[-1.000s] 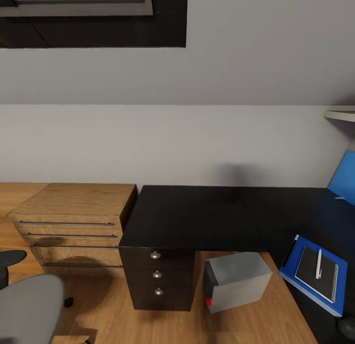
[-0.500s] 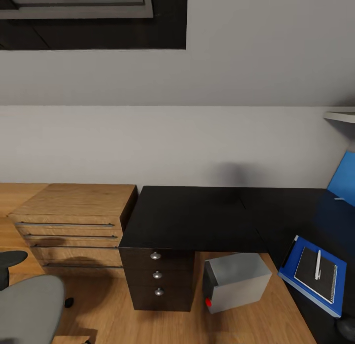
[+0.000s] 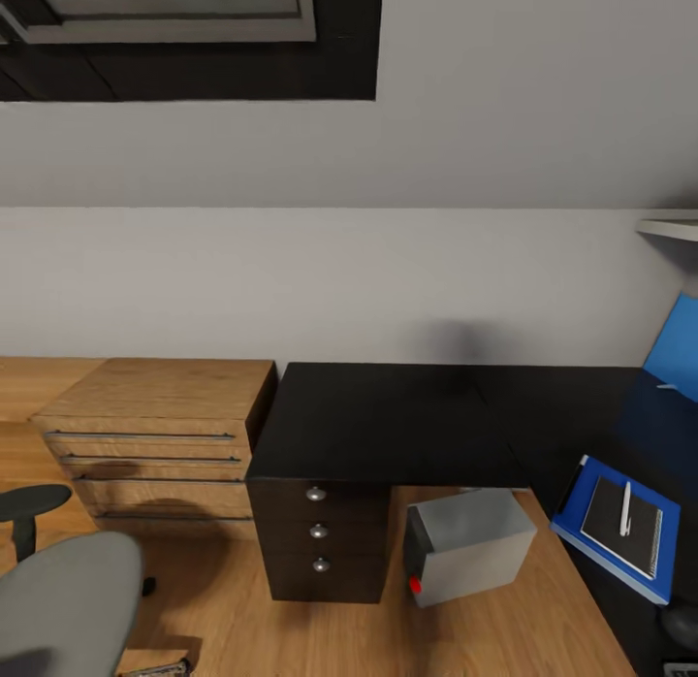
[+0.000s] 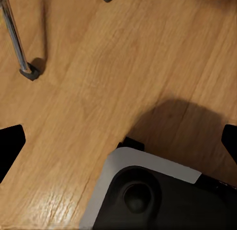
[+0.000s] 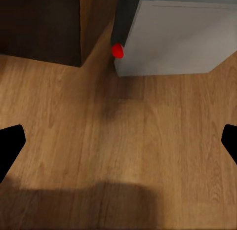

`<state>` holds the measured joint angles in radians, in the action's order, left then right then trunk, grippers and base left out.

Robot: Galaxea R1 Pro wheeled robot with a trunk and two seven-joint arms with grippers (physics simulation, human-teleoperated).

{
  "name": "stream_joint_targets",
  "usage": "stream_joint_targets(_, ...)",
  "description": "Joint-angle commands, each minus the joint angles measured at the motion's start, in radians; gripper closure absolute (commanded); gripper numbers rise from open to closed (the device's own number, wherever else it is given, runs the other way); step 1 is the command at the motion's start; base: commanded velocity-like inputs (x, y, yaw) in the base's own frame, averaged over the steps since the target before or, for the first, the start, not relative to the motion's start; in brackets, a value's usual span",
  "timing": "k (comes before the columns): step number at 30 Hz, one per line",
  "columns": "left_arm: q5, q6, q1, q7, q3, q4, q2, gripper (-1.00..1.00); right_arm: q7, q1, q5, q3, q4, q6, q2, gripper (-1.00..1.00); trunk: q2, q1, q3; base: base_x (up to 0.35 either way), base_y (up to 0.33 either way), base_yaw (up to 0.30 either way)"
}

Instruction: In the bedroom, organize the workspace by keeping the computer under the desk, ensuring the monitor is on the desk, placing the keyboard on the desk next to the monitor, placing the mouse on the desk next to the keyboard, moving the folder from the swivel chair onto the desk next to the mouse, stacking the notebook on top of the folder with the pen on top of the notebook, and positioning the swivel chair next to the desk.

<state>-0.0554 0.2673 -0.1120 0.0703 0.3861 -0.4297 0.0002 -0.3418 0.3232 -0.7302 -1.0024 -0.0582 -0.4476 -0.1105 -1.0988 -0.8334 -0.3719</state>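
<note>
The computer [image 3: 470,546] stands on the floor under the tabletop [image 3: 388,425]; pen [image 3: 625,495] on notebook [image 3: 620,514] on folder [image 3: 596,546], at right.

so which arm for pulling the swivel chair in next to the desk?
Left, probably. The swivel chair sits at the head view's lower left, the left arm's side; the right wrist view faces the computer.

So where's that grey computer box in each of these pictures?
Head view: the computer stands on the wooden floor, beside the desk's drawer unit, lower middle-right.
Left wrist view: not in it.
Right wrist view: the computer at the upper right.
Shared landmark: its red light.
</note>
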Motion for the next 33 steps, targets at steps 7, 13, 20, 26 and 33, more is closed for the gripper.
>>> stream_joint_targets(7, -0.005, 0.002, 0.000, 0.008, 0.004, 0.007, 0.001, -1.00, -0.003, -0.004, -0.006, -0.007, 0.002, -0.002, 0.002, -1.00, -0.001, 0.000, -0.001, -0.242, 0.223, 0.000)
stream_joint_targets(13, -0.006, 0.003, 0.000, 0.011, 0.004, 0.017, 0.034, -1.00, -0.003, -0.016, -0.006, -0.007, 0.029, -0.003, 0.003, -1.00, -0.001, 0.000, -0.001, -0.252, 0.233, 0.000)
stream_joint_targets(20, -0.008, 0.126, 0.000, 0.012, 0.005, 0.167, 0.060, -1.00, -0.002, -0.097, -0.006, -0.006, 0.064, -0.079, 0.037, -1.00, -0.001, 0.000, -0.001, -0.258, 0.230, 0.000)
stream_joint_targets(26, -0.009, 0.234, 0.000, 0.012, 0.004, 0.223, 0.061, -1.00, -0.002, -0.207, -0.002, -0.007, 0.067, -0.245, 0.077, -1.00, -0.001, 0.000, -0.001, -0.269, 0.214, 0.000)
stream_joint_targets(33, -0.009, 0.318, 0.000, 0.012, 0.005, 0.257, 0.059, -1.00, -0.002, -0.267, 0.000, -0.007, 0.068, -0.380, 0.095, -1.00, -0.001, 0.000, -0.001, -0.232, 0.132, 0.000)
